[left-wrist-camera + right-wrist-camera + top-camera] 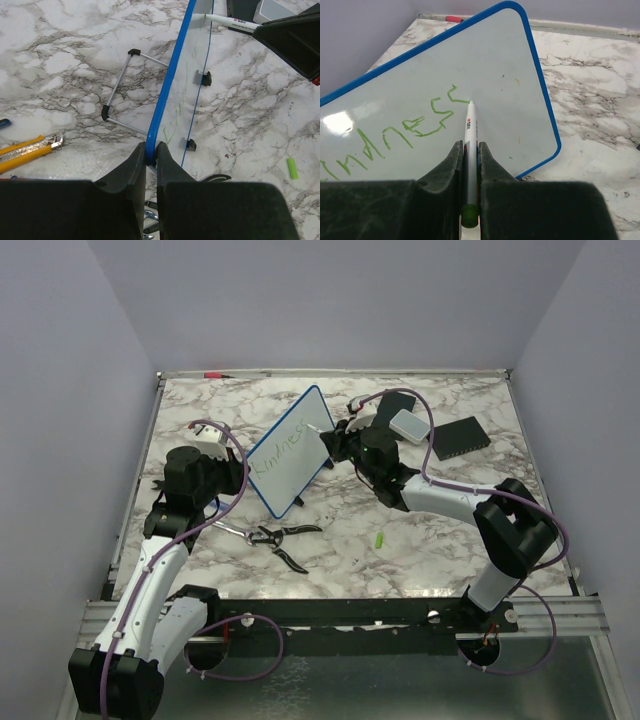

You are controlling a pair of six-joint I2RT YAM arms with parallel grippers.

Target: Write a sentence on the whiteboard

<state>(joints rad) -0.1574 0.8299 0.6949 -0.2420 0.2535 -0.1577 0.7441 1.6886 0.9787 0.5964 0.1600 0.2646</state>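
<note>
The whiteboard (292,450), white with a blue frame and rounded corners, is standing tilted on edge left of the desk's middle, its face turning toward the right arm. The sentence (405,131) is running across it in thin green handwriting, one line reading about "Kindness". The last letter is ending at the tip of a white marker (470,135), which is touching the board.

The right fingers (455,155) are pinching that marker tightly, its green end poking out toward the camera. The left fingers (141,157) are clamping narrowly on the whiteboard's blue left edge. A wire stand (119,82) is reaching out from the whiteboard's back.

Pliers (280,537) are lying just nearward of the whiteboard, and a green cap (380,539) is lying well apart to its near right. Right of the whiteboard's far corner, a small white box (409,424) is lying against a black pad (395,403), with a second black pad (462,437) farther right. A yellow knife (30,150) is lying left of the whiteboard.

The desk (420,530) is showing open white marble with dark veins to the near right of the whiteboard. Pale lavender walls are closing it in on three sides.
</note>
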